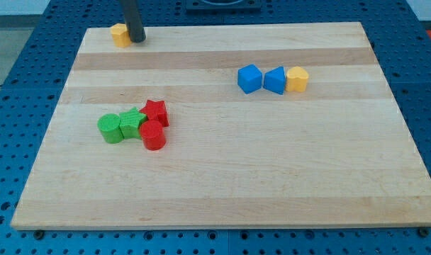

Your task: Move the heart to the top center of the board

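Counter obstacles sit in three spots. At 11 o'clock, my tip touches the yellow block by the top-left corner. At 9 o'clock, a tight cluster: green cylinder, green star, red star, red cylinder, all touching, no gap to pass between. At 2 o'clock, a touching row: blue cube, blue triangular block, yellow heart. Wide lane runs between cluster and row; top-centre strip and whole 6 o'clock half open.
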Controlling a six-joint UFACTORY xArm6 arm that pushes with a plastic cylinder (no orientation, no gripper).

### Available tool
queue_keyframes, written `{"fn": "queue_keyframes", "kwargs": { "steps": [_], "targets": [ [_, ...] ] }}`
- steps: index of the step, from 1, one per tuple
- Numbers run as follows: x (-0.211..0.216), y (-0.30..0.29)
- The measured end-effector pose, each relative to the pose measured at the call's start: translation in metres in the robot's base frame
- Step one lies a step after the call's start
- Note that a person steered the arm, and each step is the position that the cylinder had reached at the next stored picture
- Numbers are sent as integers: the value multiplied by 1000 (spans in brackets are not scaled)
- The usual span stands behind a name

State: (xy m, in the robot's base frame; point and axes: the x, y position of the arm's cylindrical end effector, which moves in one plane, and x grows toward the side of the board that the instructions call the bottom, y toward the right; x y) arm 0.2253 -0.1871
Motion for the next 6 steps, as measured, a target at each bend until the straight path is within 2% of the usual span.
{"fn": "queue_keyframes", "kwargs": {
  "steps": [3, 4, 5, 6],
  "targets": [
    [1, -26],
    [52, 22],
    [66, 89],
    [66, 103]
  ]
}}
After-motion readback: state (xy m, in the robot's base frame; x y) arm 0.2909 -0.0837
